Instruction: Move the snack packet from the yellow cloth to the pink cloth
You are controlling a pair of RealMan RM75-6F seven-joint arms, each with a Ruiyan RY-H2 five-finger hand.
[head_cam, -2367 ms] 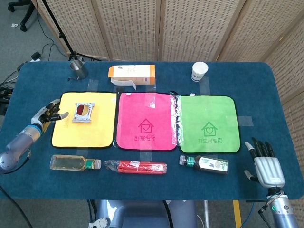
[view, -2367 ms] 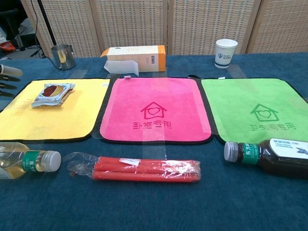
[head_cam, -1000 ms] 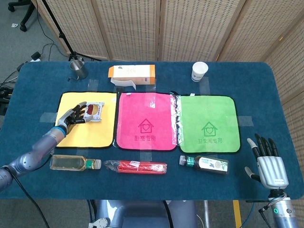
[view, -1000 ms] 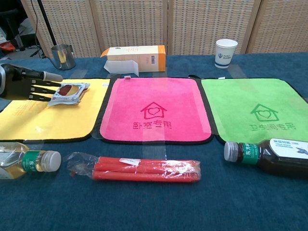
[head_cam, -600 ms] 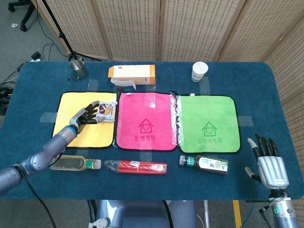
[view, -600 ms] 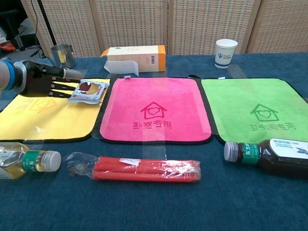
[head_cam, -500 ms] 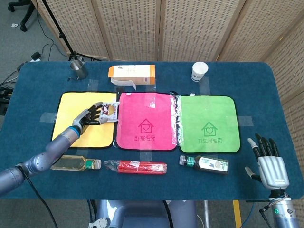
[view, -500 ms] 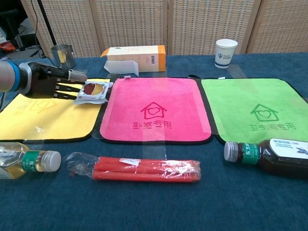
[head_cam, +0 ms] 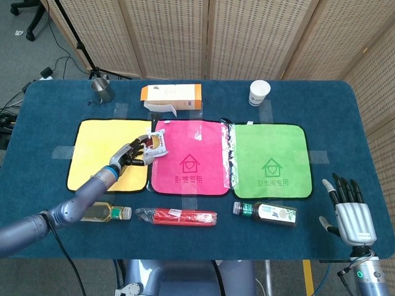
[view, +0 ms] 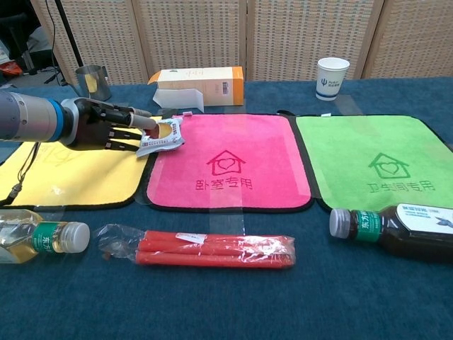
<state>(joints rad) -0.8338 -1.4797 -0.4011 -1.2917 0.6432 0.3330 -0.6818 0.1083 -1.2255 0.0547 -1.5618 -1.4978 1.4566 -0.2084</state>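
Left hand point(view: 106, 125) pushes snack packet point(view: 161, 137) (fingers open against it).

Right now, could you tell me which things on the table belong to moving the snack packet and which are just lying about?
Part of the job:
snack packet, pushed by the left hand
yellow cloth
pink cloth

Lying about:
green cloth
paper cup
carton
metal cup
clear bottle
dark bottle
red sticks
right hand, idle
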